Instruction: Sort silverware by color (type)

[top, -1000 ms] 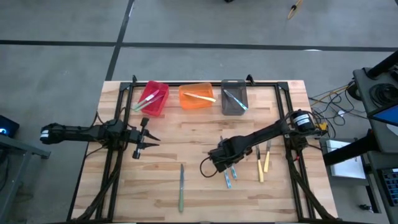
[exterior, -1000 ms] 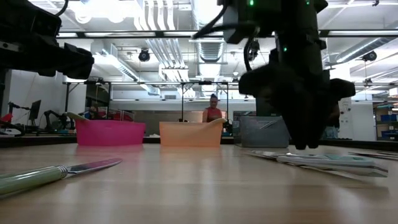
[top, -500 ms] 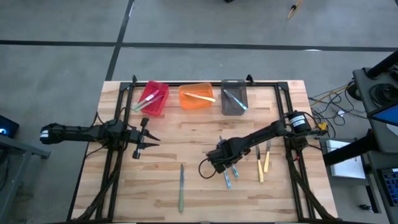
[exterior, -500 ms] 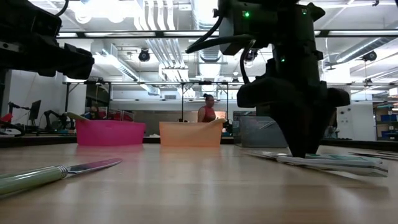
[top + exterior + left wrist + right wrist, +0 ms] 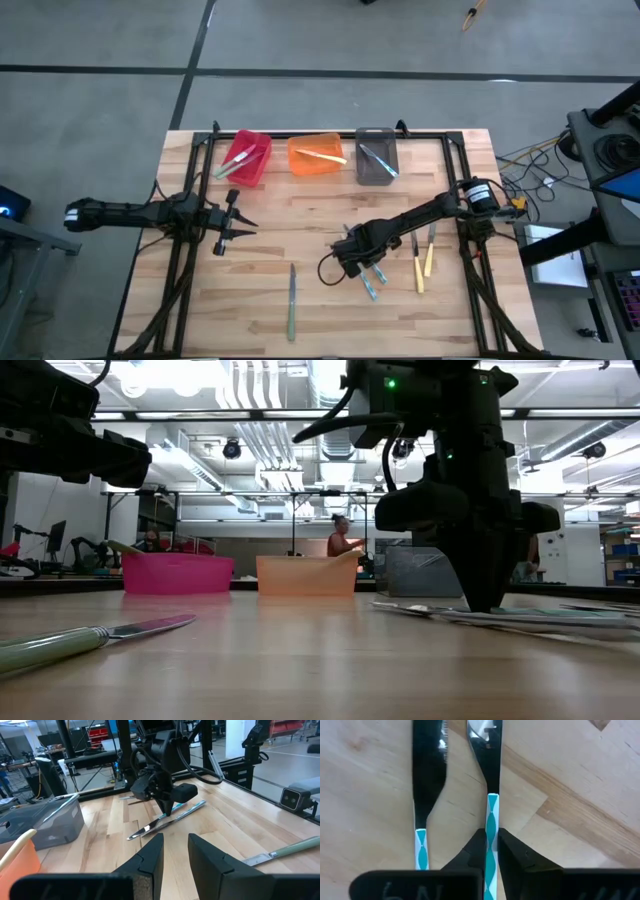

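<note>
Two blue-handled pieces of silverware lie side by side on the wooden table. My right gripper (image 5: 352,265) stands over them, pointing down, shut on one piece (image 5: 491,815); the other (image 5: 421,845) lies free beside it. A green-handled knife (image 5: 291,300) lies flat near the table's front. Two yellow-handled pieces (image 5: 422,265) lie flat to the right. My left gripper (image 5: 236,226) hovers open at the table's left, holding nothing. My right gripper pinches the blue-and-white handle (image 5: 491,827) of one piece between its two fingertips (image 5: 479,851), close to where the handle meets the metal. The fingers come from above, pointing down, across the handle. The piece still lies flat on the table (image 5: 440,614).
At the far edge stand a red bin (image 5: 243,157), an orange bin (image 5: 317,155) and a grey bin (image 5: 376,157), each with silverware inside. A black frame (image 5: 180,250) runs along the table's sides. A person shows in the room beyond.
My right gripper has come down a little onto the blue-handled pair and shut on one handle. That piece has shifted slightly on the table, its metal end swinging a bit toward the left.
</note>
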`<state>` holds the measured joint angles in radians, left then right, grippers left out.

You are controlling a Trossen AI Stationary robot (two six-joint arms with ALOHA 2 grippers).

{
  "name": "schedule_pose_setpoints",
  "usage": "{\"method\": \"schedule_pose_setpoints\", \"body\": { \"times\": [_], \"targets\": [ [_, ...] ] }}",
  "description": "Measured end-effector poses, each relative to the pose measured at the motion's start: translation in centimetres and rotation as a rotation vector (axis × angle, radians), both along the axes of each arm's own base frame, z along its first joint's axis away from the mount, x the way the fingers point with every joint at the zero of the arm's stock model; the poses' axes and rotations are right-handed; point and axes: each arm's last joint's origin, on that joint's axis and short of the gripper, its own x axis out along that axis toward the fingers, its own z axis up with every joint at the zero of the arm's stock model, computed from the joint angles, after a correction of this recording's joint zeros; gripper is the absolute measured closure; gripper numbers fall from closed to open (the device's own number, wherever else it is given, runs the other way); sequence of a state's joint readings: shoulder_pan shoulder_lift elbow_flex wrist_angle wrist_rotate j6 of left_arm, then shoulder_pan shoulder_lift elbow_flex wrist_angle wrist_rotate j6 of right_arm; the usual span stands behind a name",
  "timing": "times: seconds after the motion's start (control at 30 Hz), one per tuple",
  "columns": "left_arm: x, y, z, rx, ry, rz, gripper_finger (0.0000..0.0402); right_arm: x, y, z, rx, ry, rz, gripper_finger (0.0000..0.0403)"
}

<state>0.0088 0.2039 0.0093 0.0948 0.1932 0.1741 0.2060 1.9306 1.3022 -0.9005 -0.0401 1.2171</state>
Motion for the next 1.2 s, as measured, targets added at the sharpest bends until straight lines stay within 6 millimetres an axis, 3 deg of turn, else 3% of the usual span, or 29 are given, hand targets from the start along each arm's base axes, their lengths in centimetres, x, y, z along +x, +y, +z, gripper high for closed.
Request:
{"method": "schedule_pose_setpoints", "body": {
  "times": [0.23, 0.43, 0.7, 1.0, 1.2],
  "targets": [
    [0.0, 0.0, 0.0, 0.000, 0.000, 0.000, 0.0331, -0.7, -0.6, 2.5, -0.070, -0.045, -0.006, 0.0386],
    [0.0, 0.0, 0.0, 0.000, 0.001, 0.001, 0.0331, -0.7, -0.8, 6.8, -0.090, -0.166, 0.025, 0.0387],
    [0.0, 0.0, 0.0, -0.003, 0.001, 0.003, 0.0331, 1.2, -2.5, 11.8, -0.154, -0.342, 0.087, 0.0388],
    [0.0, 0.0, 0.0, -0.004, 0.004, 0.004, 0.0331, 2.7, -7.4, 16.5, -0.261, -0.442, 0.188, 0.0388],
    [0.0, 0.0, 0.0, -0.004, 0.004, 0.003, 0.0331, 1.5, -12.1, 18.7, -0.274, -0.361, 0.139, 0.0388]
  ]
}}
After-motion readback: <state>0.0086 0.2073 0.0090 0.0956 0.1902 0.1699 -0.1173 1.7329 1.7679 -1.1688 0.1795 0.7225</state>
